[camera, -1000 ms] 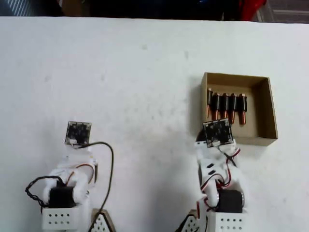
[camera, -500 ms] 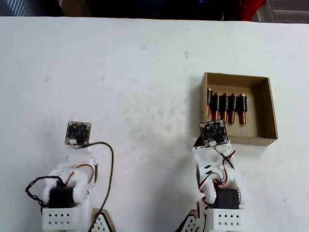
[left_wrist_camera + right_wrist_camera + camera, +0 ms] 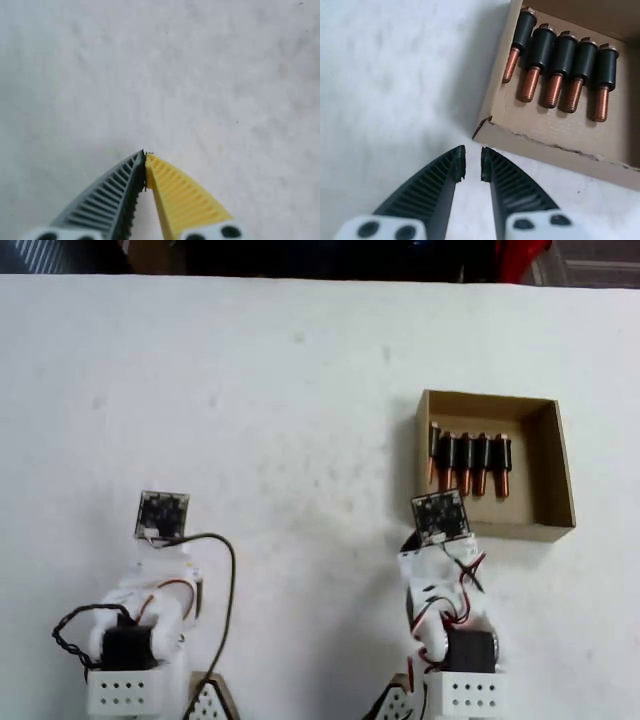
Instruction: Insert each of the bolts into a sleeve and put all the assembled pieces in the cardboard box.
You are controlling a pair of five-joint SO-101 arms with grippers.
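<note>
Several copper bolts in black sleeves (image 3: 562,70) lie side by side in the cardboard box (image 3: 555,152); from above, the row (image 3: 470,462) sits in the left half of the box (image 3: 560,465). My right gripper (image 3: 472,169) hovers over the white table just outside the box's near left corner, open by a narrow gap and holding nothing. My left gripper (image 3: 145,156) is shut with its tips touching, empty, above bare table. In the high view the left arm (image 3: 163,515) stands at the front left, far from the box, and the right arm (image 3: 441,517) at the box's front edge.
The white table (image 3: 300,420) stretches wide to the left of and behind the box. The two arm bases stand at the front edge. The right half of the box floor is bare.
The right arm has drawn back a little from the box and shifted slightly left. The left arm has kept still.
</note>
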